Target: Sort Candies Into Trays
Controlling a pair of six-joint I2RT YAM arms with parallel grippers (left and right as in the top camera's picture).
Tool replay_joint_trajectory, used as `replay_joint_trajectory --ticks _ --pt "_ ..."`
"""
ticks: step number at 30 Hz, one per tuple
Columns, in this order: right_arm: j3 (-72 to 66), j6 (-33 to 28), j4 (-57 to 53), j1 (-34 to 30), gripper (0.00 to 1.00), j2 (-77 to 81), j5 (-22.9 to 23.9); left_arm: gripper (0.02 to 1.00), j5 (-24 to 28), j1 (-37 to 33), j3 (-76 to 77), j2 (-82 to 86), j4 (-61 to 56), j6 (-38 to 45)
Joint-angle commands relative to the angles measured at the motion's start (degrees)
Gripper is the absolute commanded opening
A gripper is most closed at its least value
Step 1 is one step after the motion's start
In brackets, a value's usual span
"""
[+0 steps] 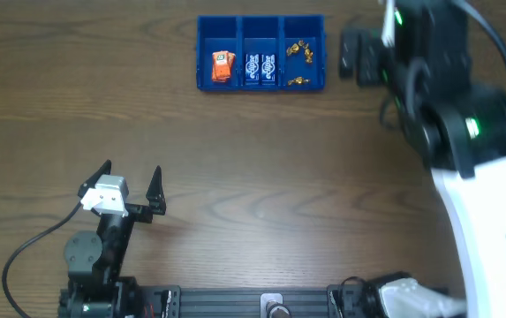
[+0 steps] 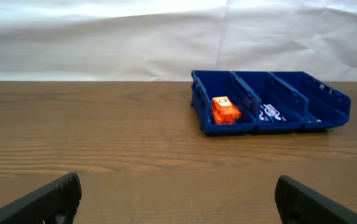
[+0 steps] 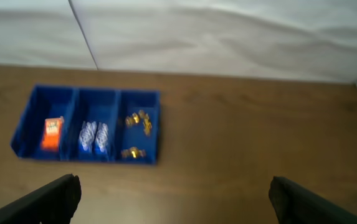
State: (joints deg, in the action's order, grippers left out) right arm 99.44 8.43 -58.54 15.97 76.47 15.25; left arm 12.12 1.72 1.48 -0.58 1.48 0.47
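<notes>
A blue three-compartment tray (image 1: 261,26) (image 2: 328,99) (image 3: 22,138) stands at the back of the table. Its left compartment holds orange candy packets (image 1: 222,66) (image 2: 225,109) (image 3: 52,134). Blue-wrapped candies (image 1: 259,66) (image 2: 270,112) (image 3: 94,137) lie in the middle one, and several gold-wrapped candies (image 1: 298,53) (image 3: 138,121) in the right one. My left gripper (image 1: 132,179) (image 2: 178,196) rests open low over the near-left table, facing the tray from a distance. My right gripper (image 1: 363,57) (image 3: 172,196) is raised, open and empty, to the right of the tray.
Bare wooden tabletop (image 1: 261,168) spreads between the tray and the arm bases. A white backdrop (image 2: 103,37) rises behind the table's far edge. The right arm's white and black body (image 1: 473,168) covers the right side of the top view.
</notes>
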Motion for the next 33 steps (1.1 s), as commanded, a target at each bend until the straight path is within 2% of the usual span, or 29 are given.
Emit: replay_joint_trajectory --ticks 1,5,7,8,11,15,18,23,29,33 --pt "-14.73 -0.74 0.22 -2.25 0.998 -15.37 0.92 0.998 1.01 0.15 -1.20 0.37 1.70 0.83" --pt "-30.27 -0.79 6.58 -6.49 1.000 -31.15 -3.69 0.998 1.01 0.15 -1.20 0.37 1.70 0.83" --pt "-38.99 -0.81 10.95 -9.77 0.998 -39.98 -8.85 0.998 1.01 0.15 -1.20 0.37 1.70 0.83" --pt "-44.37 -0.85 13.60 -11.69 0.998 -45.55 -12.87 0.998 1.01 0.15 -1.20 0.37 1.70 0.83" --pt "-54.31 -0.85 19.19 -14.23 0.998 -55.36 -19.37 0.998 1.01 0.15 -1.20 0.37 1.70 0.83" --pt "-66.10 -0.85 27.02 -16.17 0.998 -64.37 -23.45 0.998 1.01 0.15 -1.20 0.37 1.70 0.85" --pt "-72.00 -1.51 32.22 -17.57 0.998 -68.15 -24.79 0.998 1.01 0.15 -1.20 0.37 1.70 0.83" --pt "-82.14 -7.93 45.35 -18.18 0.998 -72.61 -24.72 0.996 1.01 0.15 -1.20 0.37 1.70 0.83" --pt "-91.89 -7.98 58.25 -18.16 0.998 -75.34 -24.24 0.998 1.01 0.15 -1.20 0.37 1.70 0.85" --pt "-95.23 -9.44 61.05 -17.00 0.998 -75.41 -23.37 0.998 1.01 0.15 -1.20 0.37 1.70 0.83"
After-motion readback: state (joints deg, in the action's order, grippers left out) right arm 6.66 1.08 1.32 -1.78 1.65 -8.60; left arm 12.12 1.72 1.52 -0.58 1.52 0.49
